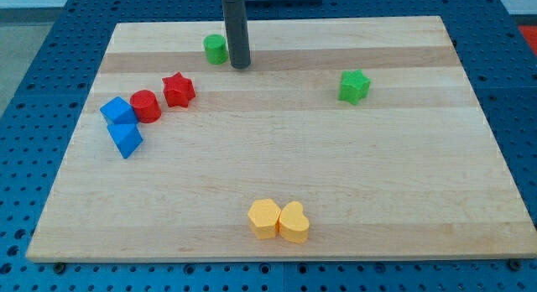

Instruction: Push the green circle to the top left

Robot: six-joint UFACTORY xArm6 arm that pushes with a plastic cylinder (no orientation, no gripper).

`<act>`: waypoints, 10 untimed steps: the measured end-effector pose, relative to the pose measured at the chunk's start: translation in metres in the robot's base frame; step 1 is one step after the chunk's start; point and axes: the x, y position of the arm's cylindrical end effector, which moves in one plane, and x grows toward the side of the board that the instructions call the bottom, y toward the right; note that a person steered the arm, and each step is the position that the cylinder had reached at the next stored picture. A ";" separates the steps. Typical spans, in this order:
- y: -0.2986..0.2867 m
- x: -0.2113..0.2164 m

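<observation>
The green circle point(216, 49) is a small green cylinder near the view's top, left of centre, on the wooden board point(277, 149). My tip point(240, 65) is the lower end of the dark rod, standing just to the right of the green circle, close to it or touching it; I cannot tell which. The top left corner of the board lies further left of the circle.
A green star point(354, 86) sits at the upper right. A red star point(178, 90) and a red circle point(145, 106) sit at the left, next to two blue blocks point(122, 124). Two yellow blocks point(279, 220), one a heart, sit near the bottom edge.
</observation>
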 end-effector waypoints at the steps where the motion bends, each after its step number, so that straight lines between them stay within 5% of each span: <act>1: -0.002 -0.018; 10: -0.130 -0.023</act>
